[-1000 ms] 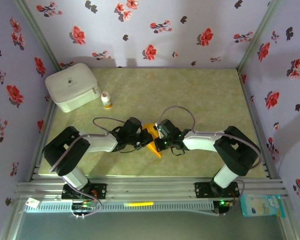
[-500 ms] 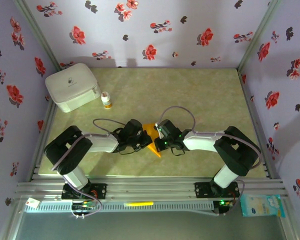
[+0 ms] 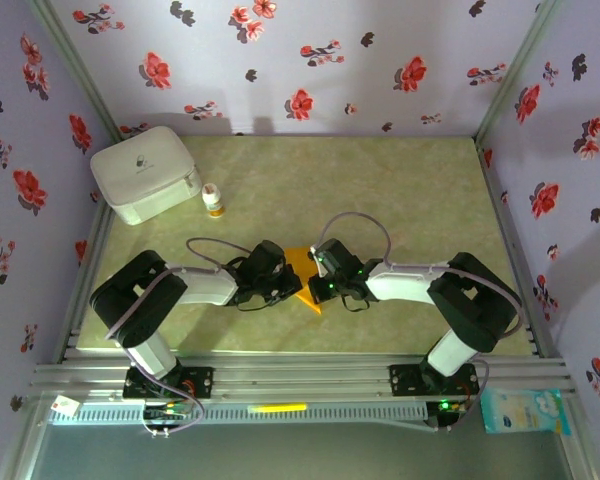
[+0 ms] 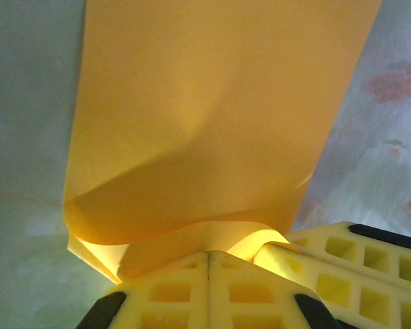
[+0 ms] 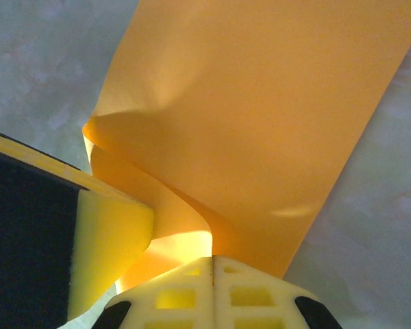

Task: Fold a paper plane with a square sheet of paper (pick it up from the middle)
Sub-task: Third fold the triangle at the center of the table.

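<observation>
Left hand (image 4: 208, 259) and right hand (image 5: 214, 262) each clamp the folded orange paper (image 3: 302, 262) mid-desk (image 3: 400, 190); I fear opposing pulls tearing it, or curled layers slipping loose.

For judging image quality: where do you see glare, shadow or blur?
Left wrist: the orange paper glows bright beside the left gripper, shadowed along its curl. Right wrist: similar glow, table soft. Top external: even, diffuse light.
</observation>
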Robot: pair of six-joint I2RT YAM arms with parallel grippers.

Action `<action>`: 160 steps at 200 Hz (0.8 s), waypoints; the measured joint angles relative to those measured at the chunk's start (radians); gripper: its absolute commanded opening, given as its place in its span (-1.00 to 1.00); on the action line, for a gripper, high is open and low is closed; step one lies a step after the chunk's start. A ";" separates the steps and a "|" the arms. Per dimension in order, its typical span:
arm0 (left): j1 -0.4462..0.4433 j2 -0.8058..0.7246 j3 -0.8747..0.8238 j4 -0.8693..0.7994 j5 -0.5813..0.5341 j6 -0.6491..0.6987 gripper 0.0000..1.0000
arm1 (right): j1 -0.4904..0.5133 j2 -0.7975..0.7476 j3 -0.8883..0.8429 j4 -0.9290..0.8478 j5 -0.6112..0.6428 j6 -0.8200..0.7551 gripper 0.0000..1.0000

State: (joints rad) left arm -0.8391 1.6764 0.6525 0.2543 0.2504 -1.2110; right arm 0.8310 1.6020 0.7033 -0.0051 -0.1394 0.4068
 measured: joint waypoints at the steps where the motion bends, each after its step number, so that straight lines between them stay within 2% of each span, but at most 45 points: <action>1: 0.000 0.000 0.000 0.000 0.000 0.000 -1.00 | 0.000 0.000 0.000 0.000 0.000 0.000 -0.76; 29: -0.001 0.000 0.000 0.000 -0.001 0.010 -1.00 | -0.003 -0.043 0.005 -0.058 0.004 0.024 -0.27; 43: -0.001 0.000 0.000 0.000 -0.001 0.010 -1.00 | -0.010 -0.081 0.017 -0.102 0.009 0.045 -0.16; 57: -0.001 0.000 0.000 0.000 -0.001 0.010 -1.00 | -0.028 -0.128 0.030 -0.143 0.012 0.066 -0.14; 80: -0.001 0.000 0.000 0.001 -0.001 0.010 -1.00 | -0.058 -0.191 0.037 -0.181 -0.031 0.100 -0.31; 95: -0.001 0.000 0.000 0.001 -0.001 0.010 -1.00 | -0.066 -0.198 0.037 -0.178 -0.112 0.135 -0.60; 112: -0.001 0.000 0.000 0.001 -0.001 0.010 -1.00 | -0.060 -0.180 0.037 -0.168 -0.207 0.179 -0.80; 160: -0.001 0.000 0.000 0.002 -0.001 0.010 -1.00 | -0.019 -0.082 0.037 -0.150 -0.303 0.241 -0.92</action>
State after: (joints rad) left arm -0.8398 1.6764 0.6525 0.2558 0.2493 -1.2007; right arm 0.8124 1.5204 0.7403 -0.1547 -0.4427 0.6479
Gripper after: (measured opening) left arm 0.046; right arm 0.049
